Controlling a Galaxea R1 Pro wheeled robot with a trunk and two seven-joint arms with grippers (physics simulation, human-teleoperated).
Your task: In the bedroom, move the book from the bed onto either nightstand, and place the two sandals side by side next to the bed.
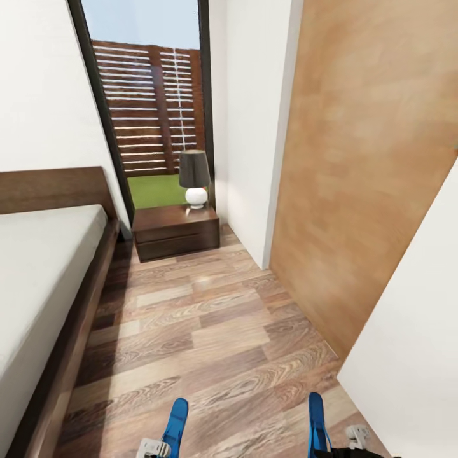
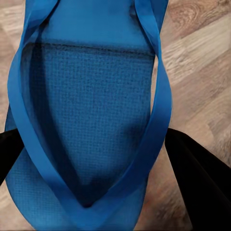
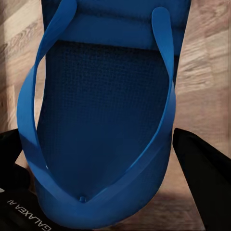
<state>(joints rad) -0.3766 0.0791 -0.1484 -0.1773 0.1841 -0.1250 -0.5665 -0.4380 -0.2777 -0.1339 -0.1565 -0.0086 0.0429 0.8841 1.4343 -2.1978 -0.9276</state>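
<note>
Head view: two blue sandals at bottom edge, left sandal [image 1: 176, 423] in left gripper [image 1: 154, 448], right sandal [image 1: 317, 423] in right gripper [image 1: 346, 442], both edge-up above plank floor [image 1: 210, 331]. Long axes roughly parallel, pointing ahead toward nightstand [image 1: 176, 232]. Bed [image 1: 44, 286] to left, nearer left arm. Wrist views: dark fingers [image 2: 202, 178] [image 3: 207, 178] flanking each sole, apparently pinching. Book unseen. Judgement: set-down calls for both soles flat, side by side along bed frame.
</note>
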